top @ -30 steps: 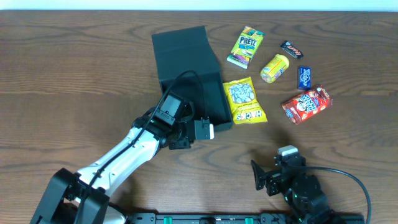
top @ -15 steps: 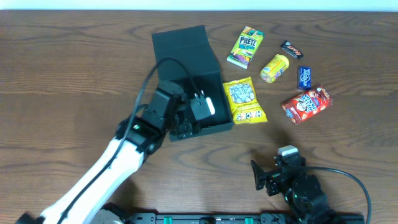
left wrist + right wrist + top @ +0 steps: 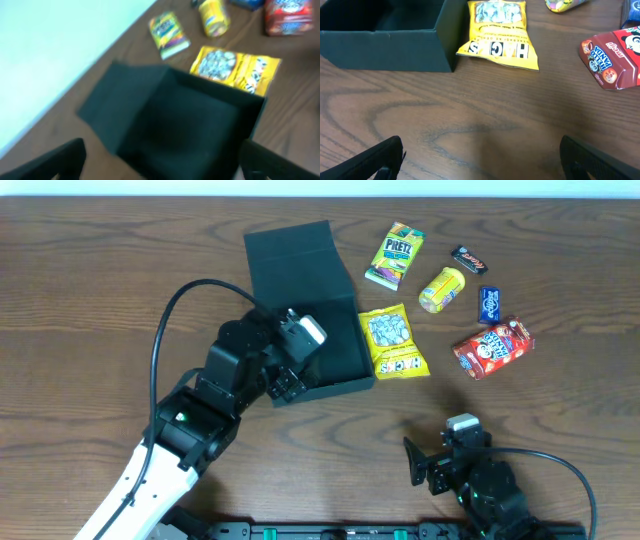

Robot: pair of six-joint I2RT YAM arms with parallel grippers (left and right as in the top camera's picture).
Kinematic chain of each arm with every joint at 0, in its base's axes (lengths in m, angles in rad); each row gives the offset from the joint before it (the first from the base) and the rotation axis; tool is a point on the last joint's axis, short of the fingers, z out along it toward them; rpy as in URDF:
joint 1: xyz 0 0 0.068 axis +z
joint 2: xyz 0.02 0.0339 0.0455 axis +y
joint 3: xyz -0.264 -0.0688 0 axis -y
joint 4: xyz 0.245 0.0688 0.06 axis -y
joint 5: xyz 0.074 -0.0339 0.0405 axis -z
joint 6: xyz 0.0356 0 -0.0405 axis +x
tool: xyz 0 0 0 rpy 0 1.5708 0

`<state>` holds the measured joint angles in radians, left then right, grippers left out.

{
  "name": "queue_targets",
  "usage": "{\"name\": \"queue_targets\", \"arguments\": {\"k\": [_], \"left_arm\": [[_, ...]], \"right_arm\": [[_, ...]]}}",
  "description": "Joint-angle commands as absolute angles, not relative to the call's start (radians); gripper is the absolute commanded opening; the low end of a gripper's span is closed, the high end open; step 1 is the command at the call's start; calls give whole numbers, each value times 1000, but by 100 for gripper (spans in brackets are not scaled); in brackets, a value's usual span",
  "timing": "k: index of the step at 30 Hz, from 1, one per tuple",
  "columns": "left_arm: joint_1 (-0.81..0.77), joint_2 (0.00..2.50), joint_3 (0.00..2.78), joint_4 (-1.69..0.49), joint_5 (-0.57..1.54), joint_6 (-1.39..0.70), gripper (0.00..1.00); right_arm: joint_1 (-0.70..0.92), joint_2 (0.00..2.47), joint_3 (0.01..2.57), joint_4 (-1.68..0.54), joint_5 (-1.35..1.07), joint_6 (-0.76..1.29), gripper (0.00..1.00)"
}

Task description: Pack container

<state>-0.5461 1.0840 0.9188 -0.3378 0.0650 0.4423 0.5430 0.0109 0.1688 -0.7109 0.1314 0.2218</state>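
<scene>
The black container (image 3: 335, 340) stands open at mid-table, its flap lid (image 3: 290, 255) folded back, and I see nothing inside. My left gripper (image 3: 299, 357) hovers open over the box's near-left part with nothing between its fingers. In the left wrist view the dark inside of the container (image 3: 192, 120) fills the space ahead of the left gripper (image 3: 162, 152), a finger (image 3: 55, 160) at each side. My right gripper (image 3: 425, 460) rests open low at the front right. In the right wrist view the right gripper (image 3: 482, 152) spans bare wood, the container (image 3: 385, 47) standing ahead on the left.
A yellow seed packet (image 3: 393, 342) lies against the box's right wall. Further right are a green Pretz packet (image 3: 395, 255), a small yellow pack (image 3: 442, 288), a black bar (image 3: 468, 258), a blue bar (image 3: 489, 304) and a red Hello Panda box (image 3: 493, 346).
The left gripper has risen from the box's near-right corner and swung left over the box. Its jaws have spread wide. The right arm has not moved.
</scene>
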Motion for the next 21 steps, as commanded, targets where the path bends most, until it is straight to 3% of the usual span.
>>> {"name": "queue_targets", "arguments": {"k": [1,5,7,8,18,21], "left_arm": [[-542,1120,934,-373,-201,202,86],[-542,1190,934,-419,-325,-1,81],[-542,1248,934,-425,-324,-99,66],[-542,1273,934,-426,-324,-137,64],[-542,1547,934,-426,-323,-414,61],[-542,1587,934,-426,-321,-421,52]], "right_arm": [[551,5,163,-709,146,204,99],[551,5,163,-709,146,204,99],[551,5,163,-709,146,204,99],[551,5,163,-709,146,204,99],[551,5,163,-709,146,204,99],[551,5,163,-709,146,204,99]]}}
